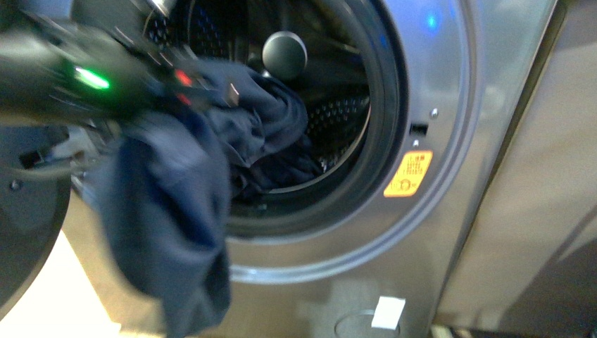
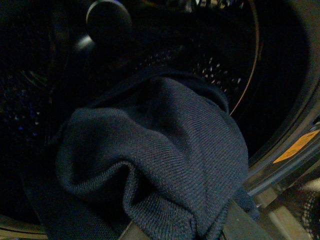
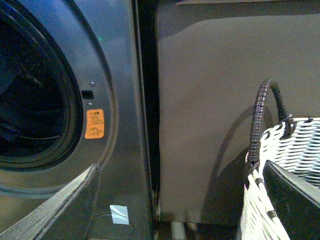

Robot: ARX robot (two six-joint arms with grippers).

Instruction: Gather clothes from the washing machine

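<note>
The navy-blue clothes (image 1: 169,204) hang out of the washing machine's (image 1: 450,84) round mouth, part still trailing into the perforated drum (image 1: 338,116). My left gripper (image 1: 200,88), blurred at the mouth's upper left, is shut on the clothes. In the left wrist view the bunched clothes (image 2: 165,150) fill the middle and bottom of the frame and hide most of the left gripper (image 2: 182,234). My right gripper (image 3: 175,210) is open and holds nothing. It hangs to the right of the washing machine (image 3: 115,75), between it and a basket.
A grey-and-white woven basket (image 3: 295,150) with a black handle stands right of the machine, in front of a dark panel (image 3: 210,100). The open door (image 1: 24,204) sits at the far left. A yellow sticker (image 1: 408,174) and a white tape patch (image 1: 388,312) mark the machine's front.
</note>
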